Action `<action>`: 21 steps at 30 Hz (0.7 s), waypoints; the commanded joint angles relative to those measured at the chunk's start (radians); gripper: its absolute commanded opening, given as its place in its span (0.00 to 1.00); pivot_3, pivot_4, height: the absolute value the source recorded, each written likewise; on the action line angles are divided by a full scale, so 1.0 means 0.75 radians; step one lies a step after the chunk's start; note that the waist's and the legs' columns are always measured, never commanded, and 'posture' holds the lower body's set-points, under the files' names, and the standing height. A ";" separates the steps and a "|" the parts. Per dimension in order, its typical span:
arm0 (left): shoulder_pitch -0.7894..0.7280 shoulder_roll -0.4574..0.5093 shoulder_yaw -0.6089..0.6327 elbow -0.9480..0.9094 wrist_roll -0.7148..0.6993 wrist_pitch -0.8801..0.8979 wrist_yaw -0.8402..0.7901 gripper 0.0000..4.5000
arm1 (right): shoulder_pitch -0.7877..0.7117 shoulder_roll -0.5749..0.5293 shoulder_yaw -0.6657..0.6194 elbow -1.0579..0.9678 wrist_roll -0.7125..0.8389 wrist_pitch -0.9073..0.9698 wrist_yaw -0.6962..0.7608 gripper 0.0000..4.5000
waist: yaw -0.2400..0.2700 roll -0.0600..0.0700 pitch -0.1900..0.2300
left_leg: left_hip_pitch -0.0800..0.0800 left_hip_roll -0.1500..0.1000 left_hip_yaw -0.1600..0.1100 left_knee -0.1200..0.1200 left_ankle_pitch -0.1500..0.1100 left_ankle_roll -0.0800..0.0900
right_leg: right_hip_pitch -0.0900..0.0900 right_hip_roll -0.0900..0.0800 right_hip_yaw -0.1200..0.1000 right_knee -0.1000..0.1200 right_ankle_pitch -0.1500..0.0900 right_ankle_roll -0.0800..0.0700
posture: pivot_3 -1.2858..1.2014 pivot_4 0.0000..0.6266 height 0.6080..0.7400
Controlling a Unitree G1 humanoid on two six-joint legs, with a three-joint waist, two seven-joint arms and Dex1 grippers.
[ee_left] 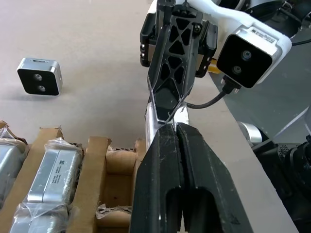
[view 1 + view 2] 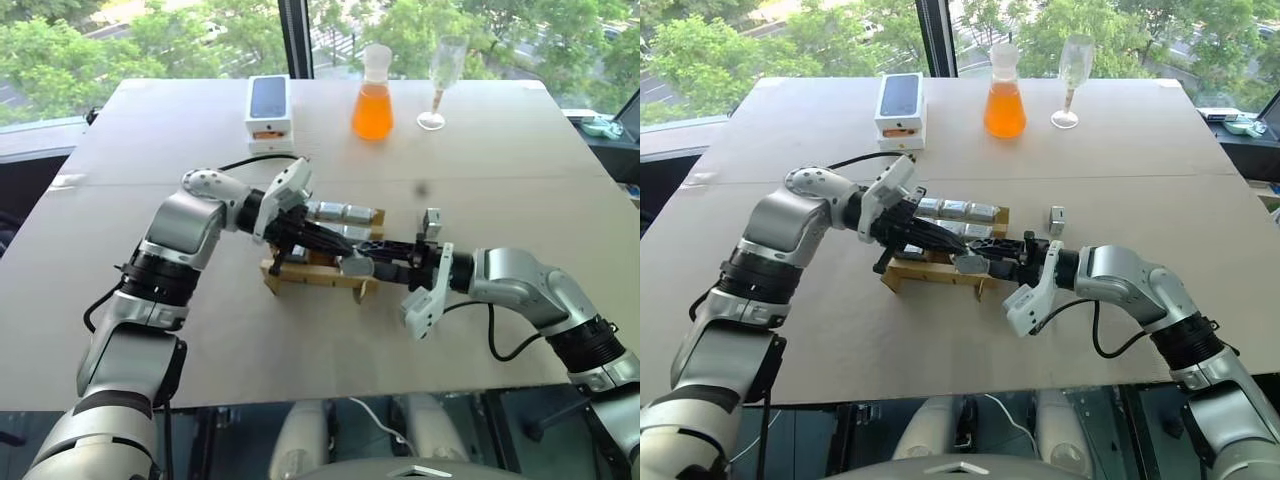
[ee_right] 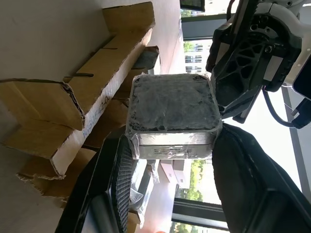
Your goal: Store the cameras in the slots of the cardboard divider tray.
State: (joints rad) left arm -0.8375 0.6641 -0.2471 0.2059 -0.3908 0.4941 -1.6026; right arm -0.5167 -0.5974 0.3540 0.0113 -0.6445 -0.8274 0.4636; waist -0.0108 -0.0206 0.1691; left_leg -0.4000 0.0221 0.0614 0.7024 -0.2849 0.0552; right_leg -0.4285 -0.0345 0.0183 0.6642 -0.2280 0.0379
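The cardboard divider tray (image 2: 300,275) sits mid-table, with several plastic-wrapped cameras (image 2: 340,213) in its far row, also seen in the left wrist view as cameras (image 1: 51,170) between cardboard walls (image 1: 95,165). My right gripper (image 3: 172,140) is shut on one wrapped camera (image 3: 172,114), holding it over the tray's near right part (image 2: 357,265). From the left, my left gripper (image 1: 176,128) reaches across the tray with its fingers pressed together, tips right at the right gripper's finger. Another camera (image 2: 432,222) lies loose on the table to the right of the tray.
At the far side of the table stand a white phone box (image 2: 269,108), a flask of orange liquid (image 2: 372,95) and a wine glass (image 2: 440,80). A black cable (image 2: 250,160) runs behind my left wrist. The table's near edge (image 2: 350,395) is close below.
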 commanded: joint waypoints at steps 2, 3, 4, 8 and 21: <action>-0.006 -0.019 -0.001 -0.015 0.008 -0.010 0.001 0.00 | -0.032 0.000 -0.051 -0.034 0.051 0.011 -0.040 0.40 | -0.002 0.000 0.000 | 0.000 0.000 0.000 0.000 0.000 0.000 | 0.000 0.000 0.000 0.000 0.000 0.000 | 0.52 0.24 1.00; -0.012 -0.027 0.005 -0.013 0.001 -0.004 0.003 0.00 | -0.030 0.001 -0.049 -0.037 0.052 0.011 -0.039 0.40 | -0.002 0.000 0.000 | 0.000 0.000 0.000 0.000 0.000 0.000 | 0.000 0.000 0.000 0.000 0.000 0.000 | 0.52 0.24 1.00; -0.018 -0.034 0.012 -0.009 0.000 -0.005 0.008 0.00 | -0.028 0.001 -0.048 -0.039 0.053 0.012 -0.039 0.40 | -0.002 0.000 0.000 | 0.000 0.000 0.000 0.000 0.000 0.000 | 0.000 0.000 0.000 0.000 0.000 0.000 | 0.52 0.24 1.00; -0.049 -0.033 0.029 -0.005 -0.027 -0.006 0.004 0.12 | -0.017 0.002 -0.043 -0.042 0.070 0.019 -0.036 0.40 | -0.002 0.000 0.000 | 0.000 0.000 0.000 0.000 0.000 0.000 | 0.000 0.000 0.000 0.000 0.000 0.000 | 0.52 0.24 1.00; -0.065 -0.063 0.006 0.036 0.083 -0.074 0.077 0.73 | -0.022 0.015 -0.034 -0.052 0.073 0.025 -0.029 0.40 | -0.004 0.000 0.000 | 0.000 0.000 0.000 0.000 0.000 0.000 | -0.001 0.001 0.001 0.000 0.000 0.000 | 0.52 0.24 1.00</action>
State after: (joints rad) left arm -0.8611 0.6229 -0.2462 0.2338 -0.3357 0.4605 -1.5546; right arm -0.5147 -0.5844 0.3442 0.0113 -0.6186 -0.7961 0.4585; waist -0.0135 -0.0206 0.1691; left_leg -0.4001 0.0222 0.0619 0.7022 -0.2849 0.0552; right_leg -0.4294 -0.0341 0.0191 0.6642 -0.2279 0.0379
